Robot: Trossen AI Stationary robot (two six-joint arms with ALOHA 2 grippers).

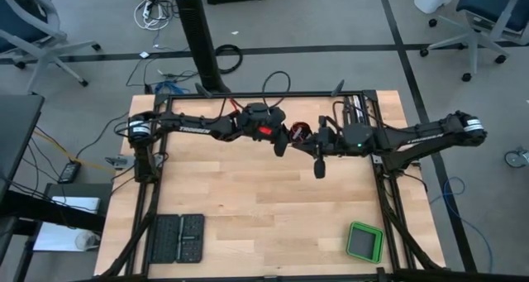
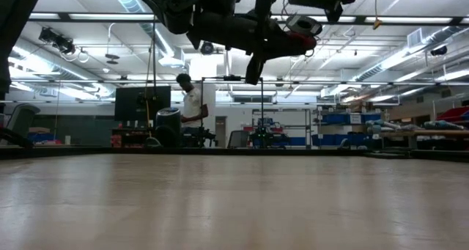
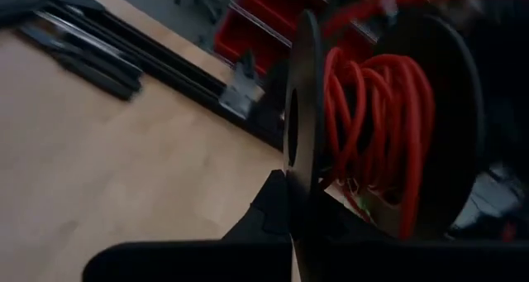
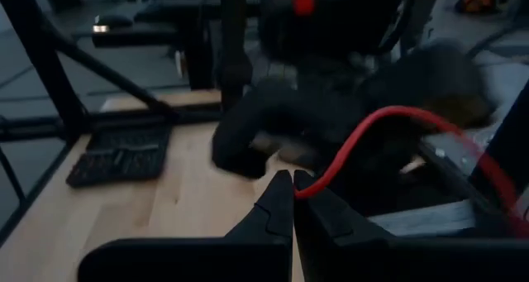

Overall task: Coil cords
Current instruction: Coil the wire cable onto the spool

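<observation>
A black spool [image 3: 430, 108] wound with thin red-orange cord [image 3: 376, 125] hangs high above the middle of the table's far half; it also shows in the high view [image 1: 299, 131]. My left gripper [image 1: 283, 143] comes in from the table's left and is shut on the spool. My right gripper [image 1: 311, 141] comes in from the right, right next to the spool, and is shut on a loose run of the cord [image 4: 388, 121]. In the low view both arms [image 2: 249, 23] are well clear of the tabletop. My left gripper holds the spool by one round flange [image 3: 302, 162], its edge pinched between the two fingers. The spool is lifted clear of the table, its flanges standing on edge and the cord coil beside the fingers. My right gripper pinches a single strand of the cord [image 4: 307, 191] between its fingertips. The fingers point level toward the table's left. From the tips the cord arcs up and back past the gripper's side [image 4: 496, 183], slack and clear of the table.
A black ridged tray [image 1: 178, 237] lies at the table's near left, a green box [image 1: 364, 241] at the near right. Black frame rails [image 1: 384, 191] run along the table's sides. A person [image 2: 192, 107] stands in the room beyond the table.
</observation>
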